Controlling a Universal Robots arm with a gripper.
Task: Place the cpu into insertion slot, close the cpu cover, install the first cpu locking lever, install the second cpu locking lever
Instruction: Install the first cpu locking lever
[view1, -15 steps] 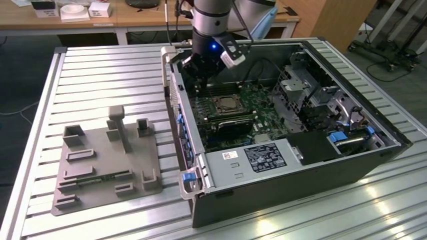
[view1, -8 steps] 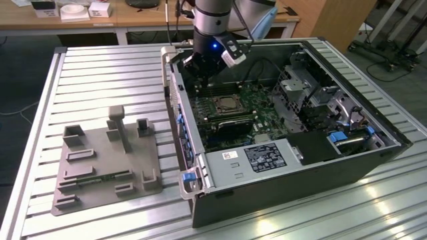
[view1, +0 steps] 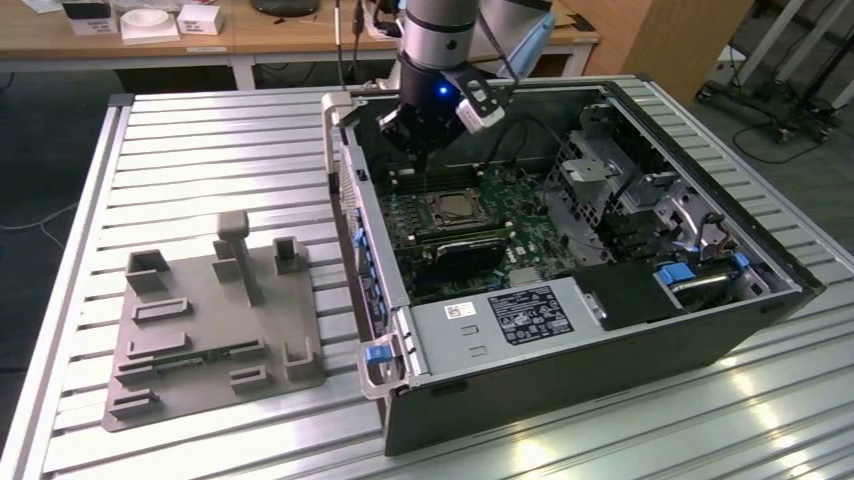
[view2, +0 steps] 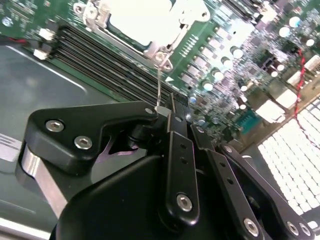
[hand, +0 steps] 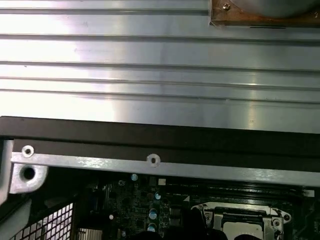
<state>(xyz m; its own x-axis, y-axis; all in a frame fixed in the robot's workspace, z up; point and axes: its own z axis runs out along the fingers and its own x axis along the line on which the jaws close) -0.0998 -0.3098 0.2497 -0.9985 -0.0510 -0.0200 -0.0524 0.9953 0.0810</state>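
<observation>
At the exterior view's left, a grey fixture plate (view1: 200, 345) lies on the slatted table (view1: 200, 140). Right of it stands the open computer case (view1: 561, 385). My claw (view1: 416, 140) reaches inside, its tips lost in shadow. Just right of it, on the green board, is the insertion slot (view1: 461, 207). In the second wrist view my fingers (view2: 177, 140) are pressed together, pinching a thin wire locking lever (view2: 159, 85) at the slot's corner. The slot is silvery-rimmed and cut off by the frame, and glare washes out its middle.
</observation>
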